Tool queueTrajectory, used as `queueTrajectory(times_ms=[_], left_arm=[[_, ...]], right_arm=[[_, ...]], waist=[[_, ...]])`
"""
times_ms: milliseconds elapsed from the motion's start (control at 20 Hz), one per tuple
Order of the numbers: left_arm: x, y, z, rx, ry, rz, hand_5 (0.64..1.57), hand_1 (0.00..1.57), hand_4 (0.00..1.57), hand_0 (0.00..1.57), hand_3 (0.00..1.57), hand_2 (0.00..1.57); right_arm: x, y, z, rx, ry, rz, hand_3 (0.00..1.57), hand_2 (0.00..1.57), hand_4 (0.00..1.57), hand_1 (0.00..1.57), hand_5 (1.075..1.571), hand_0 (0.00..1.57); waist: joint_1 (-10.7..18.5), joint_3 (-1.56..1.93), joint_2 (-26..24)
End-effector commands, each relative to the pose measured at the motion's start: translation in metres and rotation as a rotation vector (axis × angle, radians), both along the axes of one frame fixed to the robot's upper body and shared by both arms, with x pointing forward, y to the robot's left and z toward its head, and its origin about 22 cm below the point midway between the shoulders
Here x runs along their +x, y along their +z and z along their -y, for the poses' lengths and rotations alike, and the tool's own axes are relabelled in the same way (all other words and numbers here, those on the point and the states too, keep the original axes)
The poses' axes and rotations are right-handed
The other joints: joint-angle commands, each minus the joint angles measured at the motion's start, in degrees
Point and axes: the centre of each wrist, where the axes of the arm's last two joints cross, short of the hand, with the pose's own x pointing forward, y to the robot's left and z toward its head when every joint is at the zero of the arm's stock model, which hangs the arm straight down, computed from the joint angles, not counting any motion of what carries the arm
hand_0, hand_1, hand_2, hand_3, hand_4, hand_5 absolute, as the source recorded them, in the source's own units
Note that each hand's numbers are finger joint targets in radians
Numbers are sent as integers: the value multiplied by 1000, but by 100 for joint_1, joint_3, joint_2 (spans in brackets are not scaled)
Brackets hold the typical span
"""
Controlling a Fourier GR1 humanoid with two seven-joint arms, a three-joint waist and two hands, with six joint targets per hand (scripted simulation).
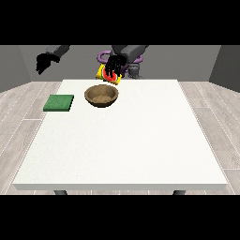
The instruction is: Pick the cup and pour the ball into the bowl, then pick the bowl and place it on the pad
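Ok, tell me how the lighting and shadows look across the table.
Front view: the white table is evenly lit, with no glare; the brown bowl and green pad cast almost no shadow; the hand at the view's right is a black shape covering much of the yellow-and-red cup.

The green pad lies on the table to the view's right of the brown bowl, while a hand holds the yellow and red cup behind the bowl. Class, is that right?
Not quite. The front view shows the green pad at the view's left of the brown bowl, near the table's left edge. The rest stands: a hand holds the yellow and red cup behind the bowl.
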Motion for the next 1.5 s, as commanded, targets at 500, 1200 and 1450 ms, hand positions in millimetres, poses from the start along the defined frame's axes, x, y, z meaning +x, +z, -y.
queueTrajectory(times_ms=[500,1200,1450], left_arm=[[2,58,69,949,-119,112,1434,1543,1259,1543,1571,1571],[6,80,39,314,-55,5,1458,0,1244,0,1571,1571],[-1,53,12,-131,43,-57,1567,489,950,489,1571,1571]], right_arm=[[7,-4,1,2,-9,-25,278,129,754,0,1535,0],[-18,-30,5,42,-49,-50,172,232,741,0,1554,0],[-6,-29,-22,51,-41,-53,253,212,751,0,1556,0]], waist=[[107,-10,-134],[614,-47,-81],[743,-59,-95]])
